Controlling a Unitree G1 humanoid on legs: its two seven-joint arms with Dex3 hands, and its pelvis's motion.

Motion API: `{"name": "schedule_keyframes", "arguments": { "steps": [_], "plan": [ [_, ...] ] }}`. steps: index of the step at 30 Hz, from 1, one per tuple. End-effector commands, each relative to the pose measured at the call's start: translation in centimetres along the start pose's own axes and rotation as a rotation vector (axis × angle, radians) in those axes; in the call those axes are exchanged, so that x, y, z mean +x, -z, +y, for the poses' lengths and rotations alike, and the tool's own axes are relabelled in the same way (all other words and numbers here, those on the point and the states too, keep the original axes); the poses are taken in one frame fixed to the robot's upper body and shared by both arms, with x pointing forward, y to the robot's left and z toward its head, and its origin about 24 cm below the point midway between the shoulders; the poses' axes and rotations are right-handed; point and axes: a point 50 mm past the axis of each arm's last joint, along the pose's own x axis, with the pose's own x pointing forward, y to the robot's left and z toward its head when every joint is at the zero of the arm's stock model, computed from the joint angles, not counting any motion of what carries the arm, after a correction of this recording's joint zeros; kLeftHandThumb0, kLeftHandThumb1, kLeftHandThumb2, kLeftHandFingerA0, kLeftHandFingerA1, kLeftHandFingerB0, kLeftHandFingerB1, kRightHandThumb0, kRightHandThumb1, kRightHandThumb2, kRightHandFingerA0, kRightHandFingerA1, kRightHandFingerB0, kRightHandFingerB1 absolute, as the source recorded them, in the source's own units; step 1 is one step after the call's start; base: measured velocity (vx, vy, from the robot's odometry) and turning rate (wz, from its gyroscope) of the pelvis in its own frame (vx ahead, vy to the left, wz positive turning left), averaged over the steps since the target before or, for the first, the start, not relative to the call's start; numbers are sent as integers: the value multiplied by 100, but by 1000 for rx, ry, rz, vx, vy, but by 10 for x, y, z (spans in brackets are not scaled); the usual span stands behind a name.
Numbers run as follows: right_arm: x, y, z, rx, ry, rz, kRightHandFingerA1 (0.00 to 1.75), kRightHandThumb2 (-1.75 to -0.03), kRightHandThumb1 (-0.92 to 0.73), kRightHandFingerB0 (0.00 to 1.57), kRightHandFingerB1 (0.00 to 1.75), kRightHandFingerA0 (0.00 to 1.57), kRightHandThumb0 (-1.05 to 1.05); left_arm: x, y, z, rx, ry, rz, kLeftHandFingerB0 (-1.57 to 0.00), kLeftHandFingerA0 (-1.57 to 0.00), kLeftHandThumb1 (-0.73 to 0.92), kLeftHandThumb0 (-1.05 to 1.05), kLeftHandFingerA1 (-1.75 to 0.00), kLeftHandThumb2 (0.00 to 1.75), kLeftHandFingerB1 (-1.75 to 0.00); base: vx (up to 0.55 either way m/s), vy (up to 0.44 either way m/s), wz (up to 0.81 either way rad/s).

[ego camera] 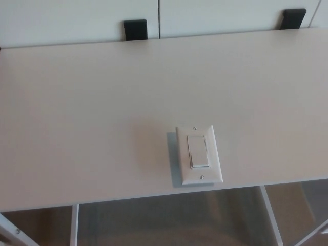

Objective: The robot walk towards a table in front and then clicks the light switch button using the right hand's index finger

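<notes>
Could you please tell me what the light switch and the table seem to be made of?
Light switch: probably white plastic, smooth and slightly glossy, with two small screws in its plate. Table: pale matte top, possibly laminate, its surface plain and even; white, seemingly metal legs below.

Soft even light, slightly blurred, faint shadow left of switch plate (199, 155)

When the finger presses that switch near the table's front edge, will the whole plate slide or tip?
The light switch lies flat on the table, so tipping seems unlikely. No fastening to the tabletop shows, and the surface looks smooth, so an angled push could probably slide it. It sits close to the front edge; pressing straight down seems safest.
</notes>
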Motion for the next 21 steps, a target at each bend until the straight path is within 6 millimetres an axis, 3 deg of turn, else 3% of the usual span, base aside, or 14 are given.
{"name": "schedule_keyframes", "arguments": {
  "steps": [1,4,6,7,9,15,18,21],
  "plan": [
    [-24,-37,15,-91,-36,-291,45,-57,-55,61,42,86,-54,-5,-4,-6,20,24,-18,-15,-28,58,-14,-57,97,-51,0,0,0],
    [-39,-53,20,-59,-49,-391,45,-57,-56,63,41,86,-53,-7,-7,-12,41,57,-33,-13,-24,60,-15,-56,99,-50,0,0,0],
    [-62,-74,23,-23,-52,-453,49,-61,-56,66,41,85,-70,-9,-7,-19,61,74,-39,-18,-28,57,-15,-57,97,-51,0,0,0],
    [-72,-85,23,-30,-51,-524,46,-61,-55,61,41,83,-59,-9,-6,-23,71,87,-41,-15,-25,59,-16,-56,99,-51,0,0,0],
    [-88,-104,23,-43,-43,-618,46,-62,-56,62,41,82,-60,-9,-5,-27,81,103,-42,-15,-26,59,-17,-56,98,-51,0,0,0],
    [-112,-142,25,-86,-30,-863,45,-60,-56,61,40,78,-55,-10,-6,-28,95,109,-45,-16,-25,59,-16,-56,98,-51,0,0,0],
    [-124,-168,23,-202,28,-1019,44,-61,-54,59,39,71,-56,-9,-6,-28,96,96,-42,-16,-27,59,-13,-57,98,-51,0,0,0],
    [-127,-195,18,-430,131,-1215,40,-59,-62,52,36,63,-55,-9,-6,-28,93,101,-40,-15,-26,58,-15,-56,98,-51,0,0,0]
  ]
}}
